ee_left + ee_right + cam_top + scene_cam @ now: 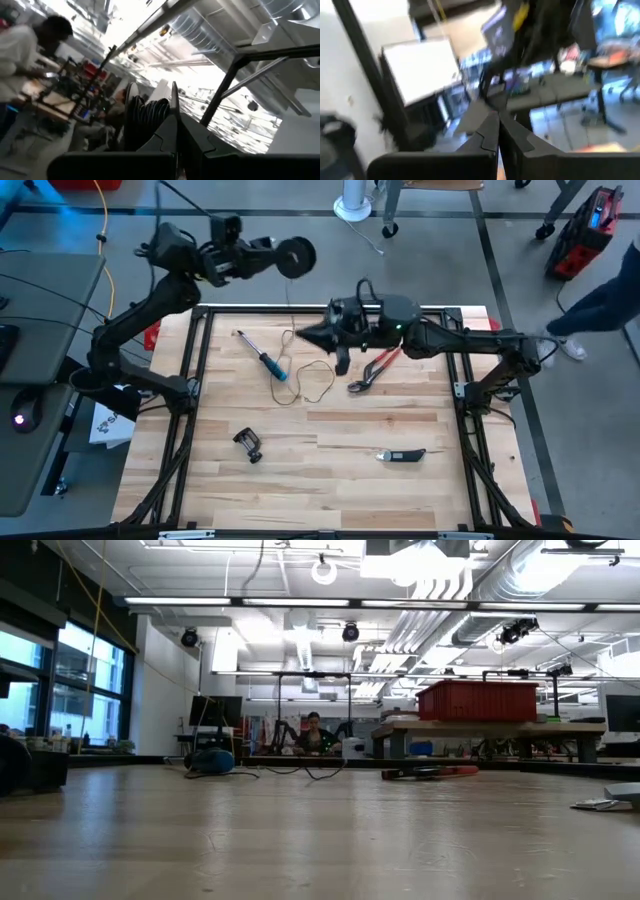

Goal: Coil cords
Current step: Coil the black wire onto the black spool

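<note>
A small round black reel (296,256) is held high beyond the table's far-left edge by my left gripper (272,258), which is shut on it; the left wrist view shows the reel (146,117) wound with dark cord. A hair-thin cord (291,305) runs from the reel down to my right gripper (298,335). From there it runs to loose loops (312,380) lying on the wooden table (330,480). My right gripper is shut at the cord, above the table's far middle, pointing toward the left edge. My left gripper pinches the reel's thin disc flange (174,102) edge-on between its two fingers, coming level from the table's left side. The reel is lifted clear, high above the table, with the cord hanging from it. My right gripper's shut fingertips meet the cord (291,330) partway between the reel and the loops, coming level from the table's right side and lying across the cord. The wire is too thin to show between the fingers in the right wrist view. Below the fingers it trails slack to the table.
Red pliers (375,368) lie under my right arm. A blue-handled screwdriver (264,356) lies left of the loops. A black clamp (248,444) and a black knife (401,454) lie toward the near side. A person's leg (600,305) shows beyond the far right.
</note>
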